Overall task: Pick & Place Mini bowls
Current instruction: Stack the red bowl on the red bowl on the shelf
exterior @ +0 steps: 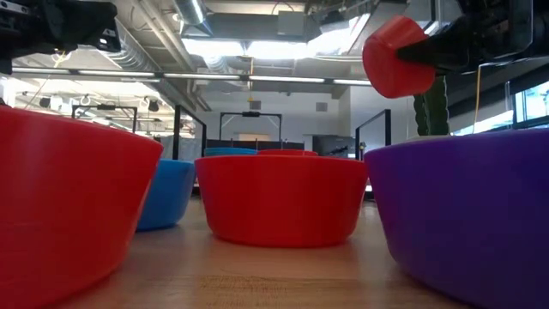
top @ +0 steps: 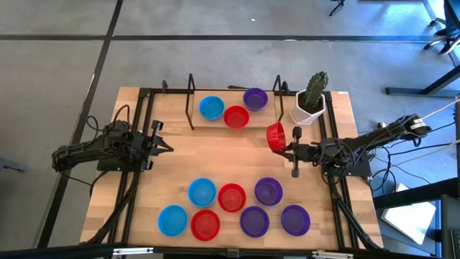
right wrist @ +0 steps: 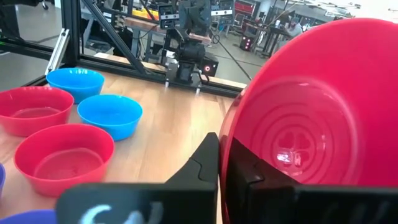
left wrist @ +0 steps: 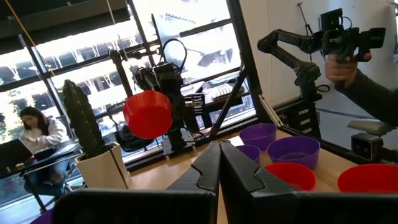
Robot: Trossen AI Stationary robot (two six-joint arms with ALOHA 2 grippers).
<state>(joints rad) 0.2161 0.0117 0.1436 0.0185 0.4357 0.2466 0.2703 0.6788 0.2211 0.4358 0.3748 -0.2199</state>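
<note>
Pale wooden table (top: 180, 169) inside a black metal frame (top: 138, 144), set on a grey floor in an office with wide windows. The right gripper (top: 286, 151) holds a red bowl (top: 275, 137) tipped on edge above the table, its fingers clamped on the rim; from the low camera the bowl (exterior: 393, 56) hangs clear of the surface. Just beyond it stands a cactus (top: 315, 90) in a white pot (top: 307, 111), near the table's far right corner.

Three bowls sit at the far edge: blue (top: 211, 108), red (top: 236, 116) and purple (top: 255, 98), touching or nearly so, between two upright black posts (top: 190, 101). Seven more cluster at the near edge: two blue (top: 202, 192), two red (top: 231, 197) and three purple (top: 268, 191). The stretch of table between the two groups lies bare.

The left gripper (top: 167, 147) waits at the table's left side, its fingers (left wrist: 208, 168) pressed together on nothing. Beyond the table, a person sits at a laptop (left wrist: 12, 152), and a hand (left wrist: 342, 65) appears to hold a dark device, though what it is cannot be made out.
</note>
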